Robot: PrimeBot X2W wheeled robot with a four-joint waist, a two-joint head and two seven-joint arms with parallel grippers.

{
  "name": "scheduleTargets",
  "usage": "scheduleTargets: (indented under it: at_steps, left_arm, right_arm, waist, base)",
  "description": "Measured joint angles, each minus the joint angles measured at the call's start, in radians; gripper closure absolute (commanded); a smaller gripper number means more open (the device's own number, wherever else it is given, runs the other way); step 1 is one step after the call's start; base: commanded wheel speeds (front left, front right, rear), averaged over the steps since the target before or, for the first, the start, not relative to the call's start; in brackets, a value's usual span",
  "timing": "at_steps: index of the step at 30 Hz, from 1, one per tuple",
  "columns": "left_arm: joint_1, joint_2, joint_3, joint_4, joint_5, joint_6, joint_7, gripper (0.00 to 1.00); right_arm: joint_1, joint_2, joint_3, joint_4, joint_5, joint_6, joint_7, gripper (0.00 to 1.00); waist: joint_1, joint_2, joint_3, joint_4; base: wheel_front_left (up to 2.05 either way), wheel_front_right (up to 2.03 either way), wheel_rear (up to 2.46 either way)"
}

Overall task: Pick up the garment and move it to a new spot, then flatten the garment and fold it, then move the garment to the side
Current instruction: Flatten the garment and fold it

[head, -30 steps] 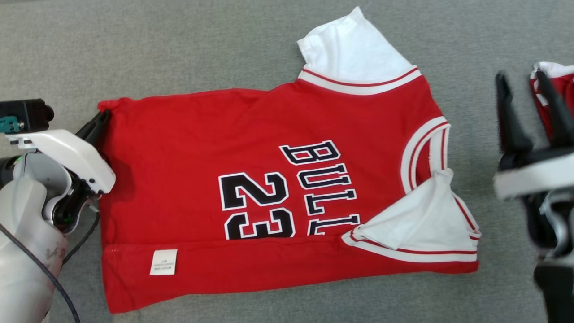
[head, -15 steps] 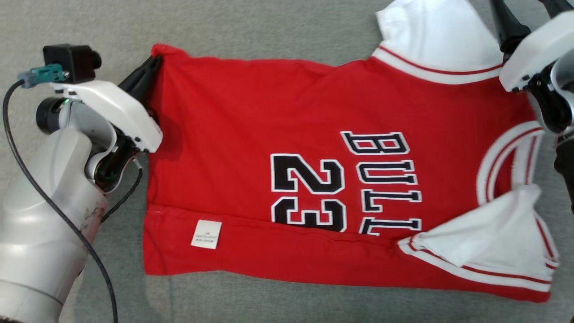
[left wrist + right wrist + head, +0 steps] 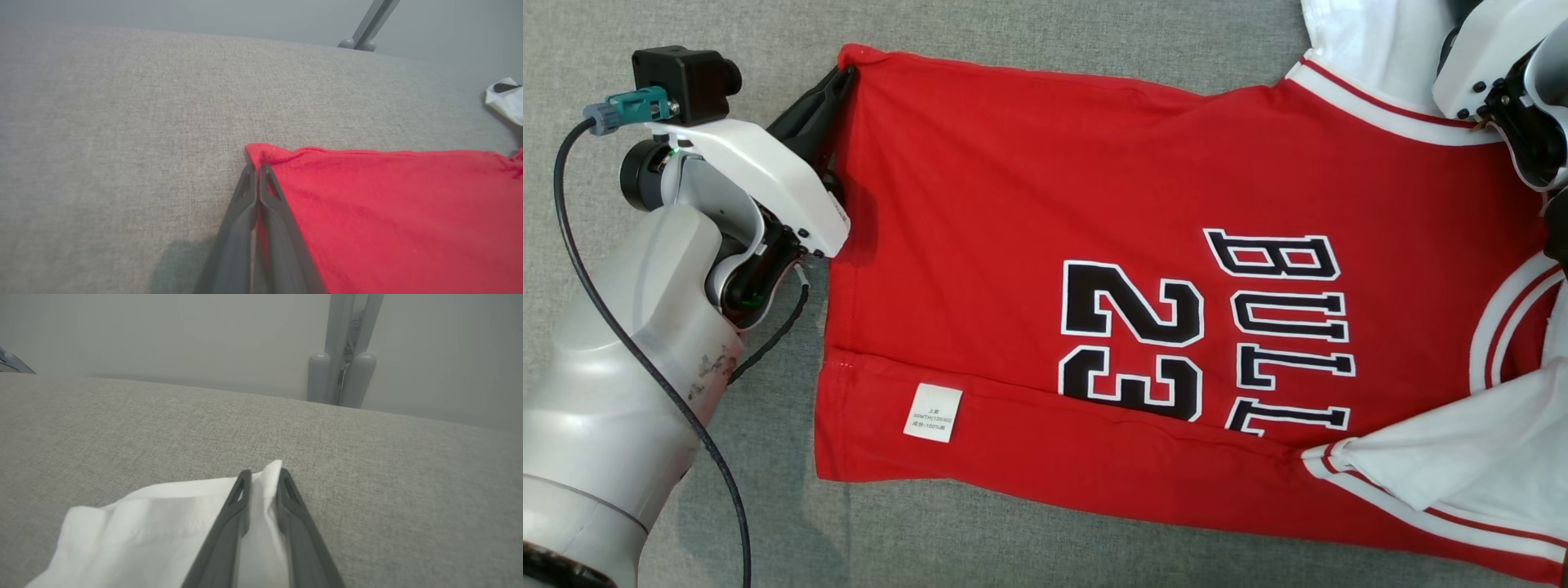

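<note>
Newly arrived right tool (image 3: 263, 473) pinches white sleeve (image 3: 163, 514); left tool (image 3: 256, 167) clamps garment (image 3: 1013, 163) corner.

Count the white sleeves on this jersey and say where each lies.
2. The upper sleeve sits at the head view's top right, between the fingers of the right gripper; the lower sleeve lies folded at the bottom right. Both run past the frame's edge.

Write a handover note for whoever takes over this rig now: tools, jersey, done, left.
Left tool: shut on the jersey's far hem corner.
Right tool: closing on the far white sleeve.
Jersey: spread on the grey cloth, number up.
Done: near edge folded over, label showing.
Left: fold the far edge in, finish folding, move aside.
</note>
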Motion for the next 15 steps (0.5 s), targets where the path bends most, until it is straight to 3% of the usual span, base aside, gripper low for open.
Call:
scheduleTargets:
  at_steps: [7, 15]
  left_arm:
    - [0.002, 0.028, -0.027, 0.007, -0.056, 0.000, -0.033, 1.00]
    - [0.048, 0.094, -0.035, -0.043, -0.128, 0.000, -0.046, 1.00]
  right_arm:
    - [0.004, -0.037, 0.057, -0.040, 0.097, 0.000, -0.089, 1.00]
    - [0.094, -0.122, 0.076, -0.179, 0.211, 0.000, -0.164, 1.00]
  waist:
    - [0.0000, 0.0000, -0.026, -0.021]
    - [0.0000, 0.0000, -0.092, -0.052]
  base:
    - [0.00, 0.00, 0.00]
    - [0.00, 0.00, 0.00]
